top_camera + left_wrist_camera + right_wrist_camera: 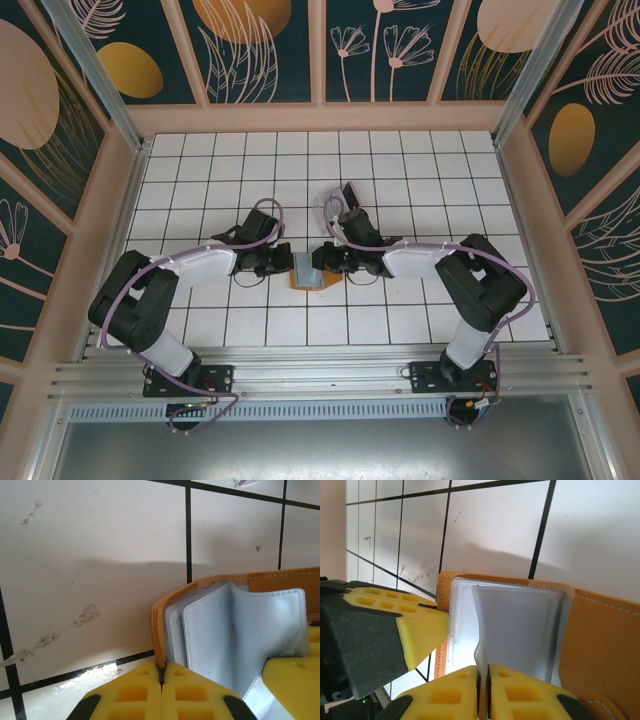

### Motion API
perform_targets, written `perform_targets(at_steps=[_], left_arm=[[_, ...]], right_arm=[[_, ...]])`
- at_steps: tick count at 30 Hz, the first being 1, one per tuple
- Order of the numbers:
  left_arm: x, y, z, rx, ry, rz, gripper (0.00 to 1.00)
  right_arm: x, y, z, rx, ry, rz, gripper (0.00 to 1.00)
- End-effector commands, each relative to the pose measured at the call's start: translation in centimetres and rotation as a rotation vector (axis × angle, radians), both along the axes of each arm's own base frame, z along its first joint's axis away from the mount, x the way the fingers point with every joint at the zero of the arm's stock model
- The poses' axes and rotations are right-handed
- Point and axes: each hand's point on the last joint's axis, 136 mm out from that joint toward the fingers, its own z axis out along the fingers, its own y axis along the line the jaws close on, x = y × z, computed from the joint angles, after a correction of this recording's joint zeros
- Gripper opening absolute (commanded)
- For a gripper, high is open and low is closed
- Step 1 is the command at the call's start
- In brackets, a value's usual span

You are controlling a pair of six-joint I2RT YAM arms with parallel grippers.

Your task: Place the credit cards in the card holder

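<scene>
White gridded table [420,170] lies inside leaf-painted walls [270,50]. On it the left claw [161,672] clamps the open card holder [308,274] by its orange cover [159,625]; the right claw [483,672] pinches its grey inner sleeve [520,625].

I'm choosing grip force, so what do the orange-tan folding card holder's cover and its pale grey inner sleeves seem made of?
The orange-tan card holder cover looks like leather or faux leather: matte, with stitching along its edge. The pale grey inner sleeves look like thin, flexible plastic: semi-translucent, softly shiny, one buckling where pinched.
</scene>
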Motion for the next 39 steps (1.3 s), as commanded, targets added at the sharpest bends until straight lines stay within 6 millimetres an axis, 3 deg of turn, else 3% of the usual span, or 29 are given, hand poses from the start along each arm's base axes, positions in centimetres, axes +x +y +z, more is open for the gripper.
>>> perform_targets(at_steps=[1,6,13,19,28,31,39], left_arm=[[-0.2,1.2,-1.0,0.061,0.002,0.017,0.0],[-0.5,2.1,-2.1,0.088,0.012,0.031,0.0],[-0.6,1.9,-1.9,0.068,0.005,0.032,0.0],[-0.5,1.9,-1.1,0.054,-0.011,0.042,0.08],[-0.1,1.5,0.5,0.03,-0.04,0.038,0.26],[0.2,1.5,1.4,0.025,-0.059,0.042,0.38],[0.9,1.7,3.4,0.025,-0.114,0.056,0.41]], right_arm=[[0.8,-1.0,0.3,-0.028,-0.03,-0.03,0.14],[0.9,-3.0,-0.8,-0.124,-0.043,-0.054,0.17],[0.4,-5.4,-2.7,-0.261,-0.052,-0.07,0.25],[-0.1,-6.5,-3.1,-0.303,-0.046,-0.083,0.4],[-0.2,-7.1,-2.0,-0.319,-0.066,-0.088,0.46],[0.0,-7.3,-1.6,-0.325,-0.08,-0.095,0.47],[0.5,-6.4,1.2,-0.233,-0.105,-0.094,0.47]])
